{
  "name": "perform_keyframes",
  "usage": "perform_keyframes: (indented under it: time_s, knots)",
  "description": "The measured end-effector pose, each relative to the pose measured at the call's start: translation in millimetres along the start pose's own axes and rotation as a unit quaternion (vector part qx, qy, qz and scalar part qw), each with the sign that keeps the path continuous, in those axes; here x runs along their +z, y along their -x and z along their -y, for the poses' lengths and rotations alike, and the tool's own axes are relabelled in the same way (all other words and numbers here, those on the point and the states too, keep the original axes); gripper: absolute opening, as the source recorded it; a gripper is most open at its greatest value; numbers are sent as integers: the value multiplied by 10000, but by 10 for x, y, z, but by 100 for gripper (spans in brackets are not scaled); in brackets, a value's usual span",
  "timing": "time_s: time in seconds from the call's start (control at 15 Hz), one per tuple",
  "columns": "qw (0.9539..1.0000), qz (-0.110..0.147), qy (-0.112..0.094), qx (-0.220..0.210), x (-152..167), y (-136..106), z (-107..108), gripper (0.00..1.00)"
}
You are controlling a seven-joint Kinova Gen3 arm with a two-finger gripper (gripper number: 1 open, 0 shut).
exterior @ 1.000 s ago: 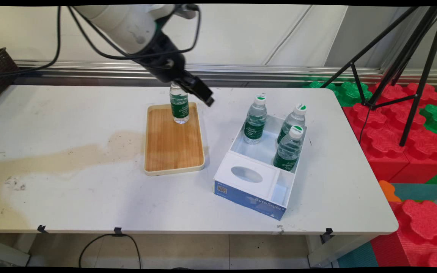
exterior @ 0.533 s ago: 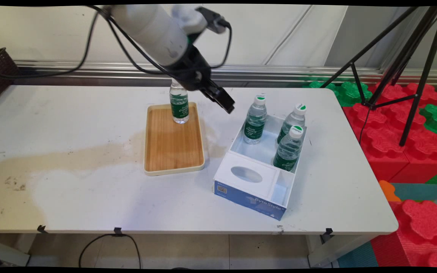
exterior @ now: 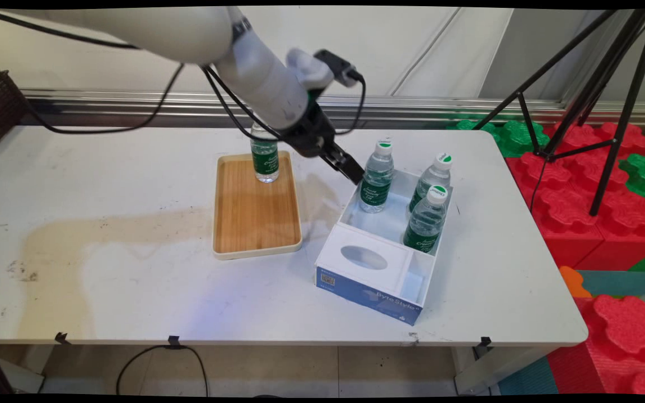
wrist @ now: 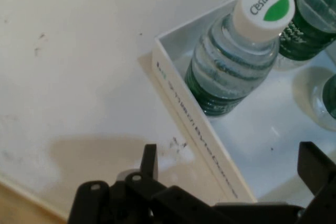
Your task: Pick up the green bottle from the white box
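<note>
My gripper (exterior: 356, 174) hangs low over the table (exterior: 104, 168), empty, with its two fingers (wrist: 149, 160) spread apart and nothing between them. From the main view the tips sit just beside the nearest bottle (exterior: 377, 179), which stands at about 3 o'clock of them, close but apart as far as I can tell. In my hand view that same bottle (wrist: 231, 66) rises at roughly 1 o'clock, inside the white wall of the box (wrist: 194, 124), and that wall runs across the gap between my fingers. I count four water bottles, all upright with green labels. Three are in the open compartment of the box (exterior: 373, 294): the nearest one, a far bottle (exterior: 433, 176) and a near bottle (exterior: 426, 219). The fourth is the lone bottle (exterior: 265, 159) at the far end of the single wooden tray (exterior: 255, 224), at about 9 o'clock of my gripper.
</note>
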Motion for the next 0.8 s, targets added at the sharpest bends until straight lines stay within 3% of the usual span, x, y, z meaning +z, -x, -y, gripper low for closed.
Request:
perform_keyframes:
  time_s: [0.4, 0.8]
  knots:
    - [9995, -186, 168, 171, 426, 31, -61, 100]
    - [9973, -418, 129, 587, 721, 5, -81, 100]
